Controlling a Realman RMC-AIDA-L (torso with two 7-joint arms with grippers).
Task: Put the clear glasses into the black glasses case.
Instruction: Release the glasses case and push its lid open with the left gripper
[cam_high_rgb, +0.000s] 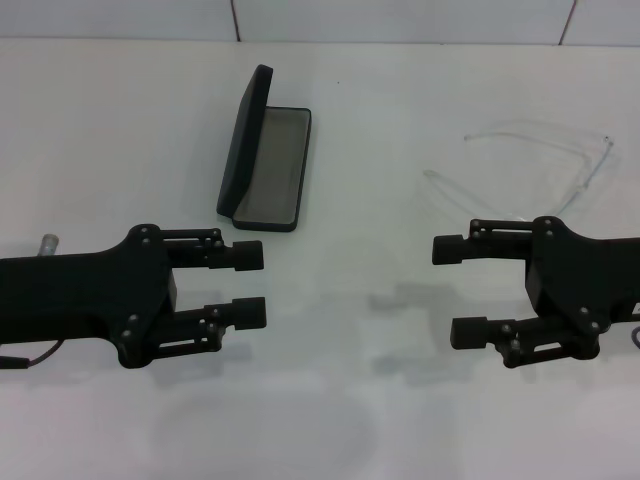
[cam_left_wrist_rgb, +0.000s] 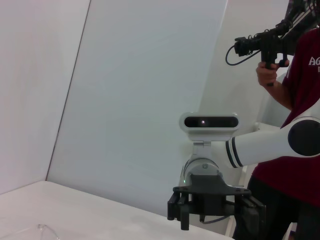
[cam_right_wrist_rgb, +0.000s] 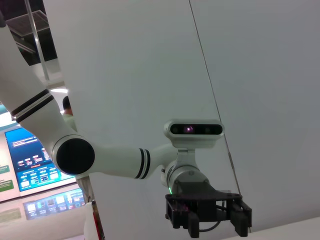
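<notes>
The black glasses case (cam_high_rgb: 275, 168) lies open on the white table, left of centre toward the back. Its lid (cam_high_rgb: 245, 140) stands up along its left side and the grey lining is bare. The clear glasses (cam_high_rgb: 590, 170) rest on the table at the back right, faint against the white surface. My left gripper (cam_high_rgb: 252, 285) hovers open in front of the case, fingers pointing toward the middle. My right gripper (cam_high_rgb: 456, 290) faces it from the right, open, just in front of the glasses. Both hold nothing.
A white wall (cam_high_rgb: 400, 18) closes off the table's far edge. A small grey metal stub (cam_high_rgb: 48, 243) shows beside the left arm. In the left wrist view a person in a dark red shirt (cam_left_wrist_rgb: 300, 100) stands behind the right arm, holding a camera rig.
</notes>
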